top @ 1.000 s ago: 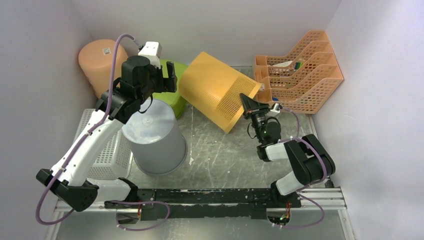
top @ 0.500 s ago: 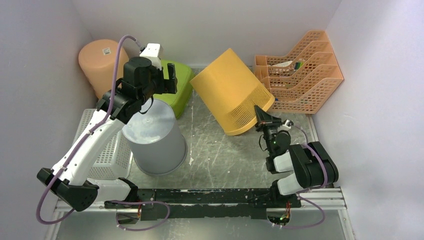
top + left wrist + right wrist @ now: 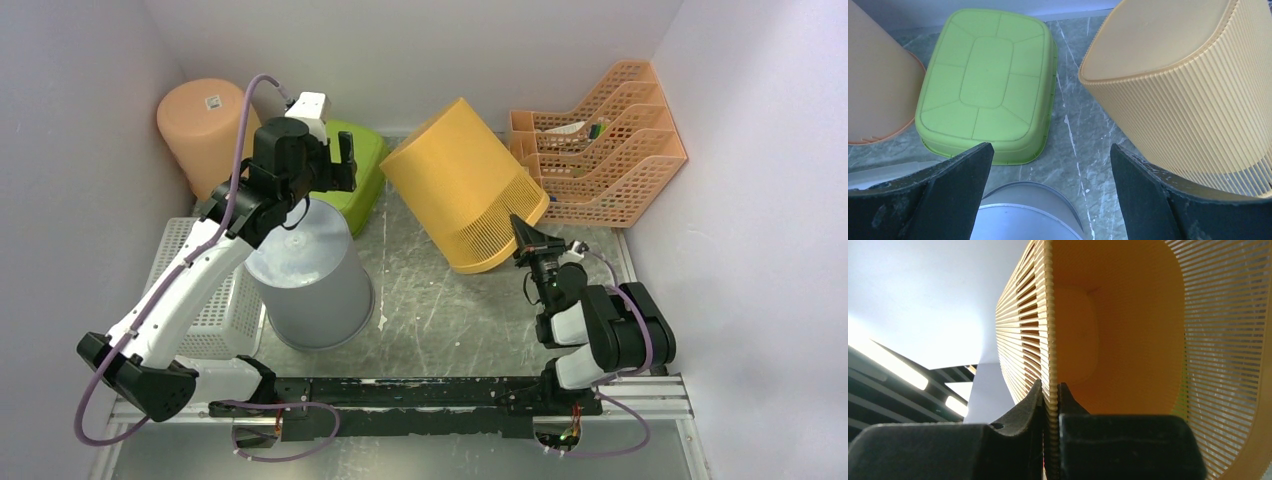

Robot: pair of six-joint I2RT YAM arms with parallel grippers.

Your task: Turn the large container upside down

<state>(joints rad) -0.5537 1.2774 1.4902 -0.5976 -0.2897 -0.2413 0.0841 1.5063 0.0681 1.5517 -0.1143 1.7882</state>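
The large yellow-orange plastic container (image 3: 455,175), a rounded-square tapered bin with finely ribbed walls that turn to open slats near the mouth, sits at the middle back of the grey marbled table (image 3: 440,300). It is tilted: the smooth closed base points up and back-left, and the mouth faces down toward the near right, so its long axis runs along that diagonal. The right gripper (image 3: 1050,400) pinches the slatted rim between both fingers. The left gripper (image 3: 1049,150) is spread wide, grasping nothing, above an upturned glossy green plastic tub (image 3: 985,85) and a smooth grey bucket (image 3: 310,275).
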